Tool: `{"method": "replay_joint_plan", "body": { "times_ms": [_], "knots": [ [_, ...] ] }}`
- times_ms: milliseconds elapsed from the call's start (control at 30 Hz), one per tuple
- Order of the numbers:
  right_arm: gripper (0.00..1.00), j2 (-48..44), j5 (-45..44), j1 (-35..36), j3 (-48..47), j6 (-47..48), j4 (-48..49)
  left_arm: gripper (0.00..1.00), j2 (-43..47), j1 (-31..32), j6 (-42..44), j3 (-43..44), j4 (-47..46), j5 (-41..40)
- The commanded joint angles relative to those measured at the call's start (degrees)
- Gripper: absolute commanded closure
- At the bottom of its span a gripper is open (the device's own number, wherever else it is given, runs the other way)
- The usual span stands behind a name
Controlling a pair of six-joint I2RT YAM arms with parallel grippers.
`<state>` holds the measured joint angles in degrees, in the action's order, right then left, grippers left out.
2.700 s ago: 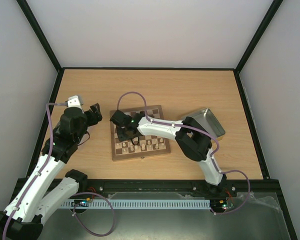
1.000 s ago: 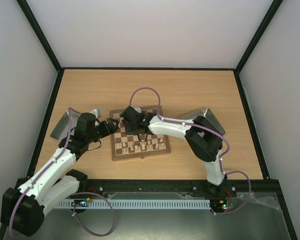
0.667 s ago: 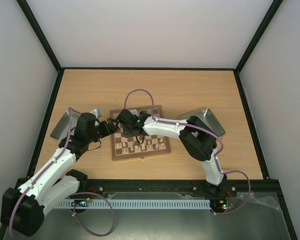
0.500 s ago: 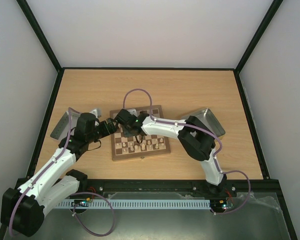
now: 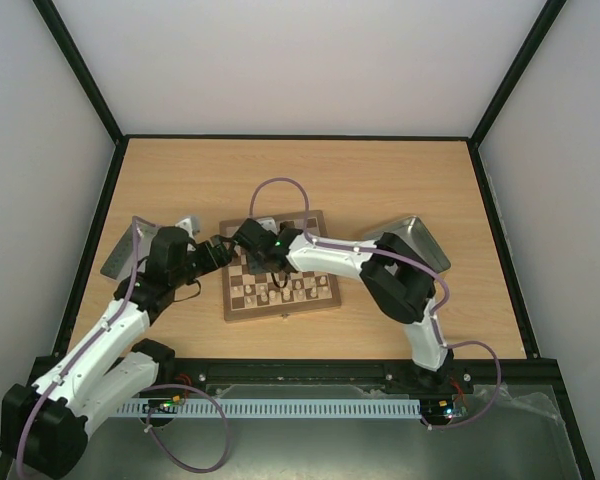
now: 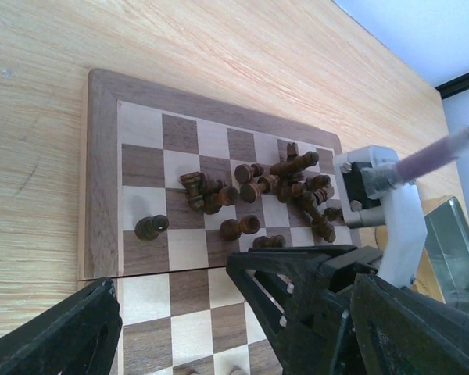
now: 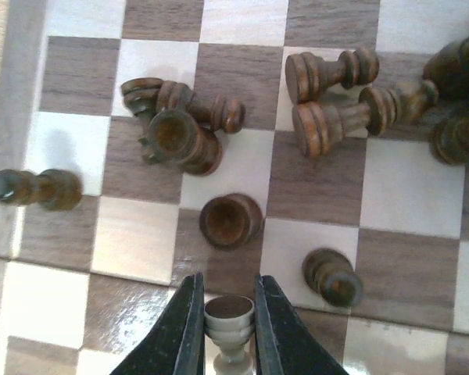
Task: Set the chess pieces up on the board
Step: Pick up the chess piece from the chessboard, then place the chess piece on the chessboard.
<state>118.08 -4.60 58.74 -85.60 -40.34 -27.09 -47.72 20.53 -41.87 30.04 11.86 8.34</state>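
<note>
The board lies mid-table. Dark brown chess pieces lie toppled in a heap on its far half, and one dark piece lies apart near the left edge. Pale cream pieces stand on the near rows. My right gripper is shut on a pale cream piece, its round base towards the camera, over the board's left part beside fallen dark pieces. In the top view it is over the far-left squares. My left gripper hangs open and empty at the board's left edge.
A grey metal tray sits right of the board, under the right arm. Another grey tray sits at the left, behind the left arm. The two grippers are close together over the board's left side, and the right gripper's body shows at the lower right of the left wrist view.
The left arm has swung from the left tray over to the board's left edge. The right gripper has shifted a little to the right over the board.
</note>
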Motion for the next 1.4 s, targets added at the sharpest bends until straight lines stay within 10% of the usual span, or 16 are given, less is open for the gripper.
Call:
{"method": "replay_joint_plan", "body": {
  "times_ms": [0,400,1367],
  "knots": [
    [0.91,-8.78,2.11,0.13,3.83,-7.43,8.81,0.18,2.05,-0.36,-0.52,-0.4,-2.15,1.08],
    [0.85,-21.45,14.85,-2.31,12.06,-38.18,31.65,0.3,12.36,-0.14,-2.58,-8.91,-20.13,9.59],
    [0.9,-23.8,22.52,-3.7,20.99,-54.25,45.78,0.72,10.76,0.3,0.36,-10.1,-27.28,10.67]
  ]
}}
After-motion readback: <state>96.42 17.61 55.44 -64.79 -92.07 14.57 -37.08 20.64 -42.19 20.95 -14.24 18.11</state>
